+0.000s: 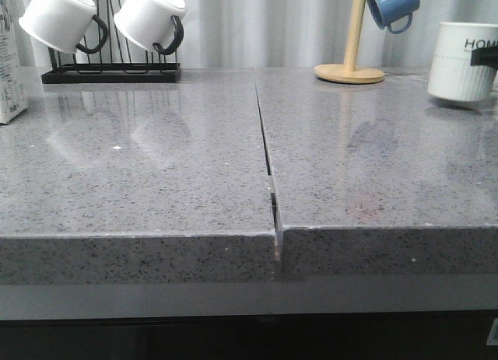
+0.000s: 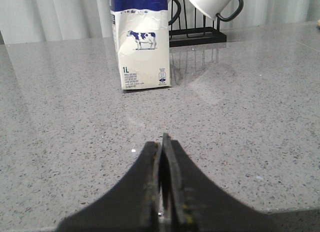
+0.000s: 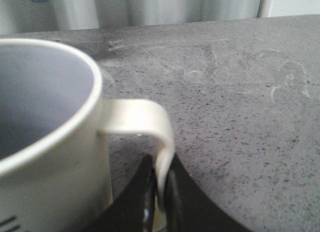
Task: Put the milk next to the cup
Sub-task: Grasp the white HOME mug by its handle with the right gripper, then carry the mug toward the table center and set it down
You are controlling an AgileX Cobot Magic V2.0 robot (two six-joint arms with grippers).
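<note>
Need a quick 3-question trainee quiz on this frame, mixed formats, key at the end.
1. True or false: the left gripper is holding the milk carton.
2. What is the right gripper shut on? A) the blue mug B) the handle of the big white cup C) nothing
3. Fill in: in the front view, the carton stands at the far ___ edge of the table, the cup at the far right.

Key: 1 false, it is shut on nothing, with the carton standing apart from it; 2 B; 3 left.
</note>
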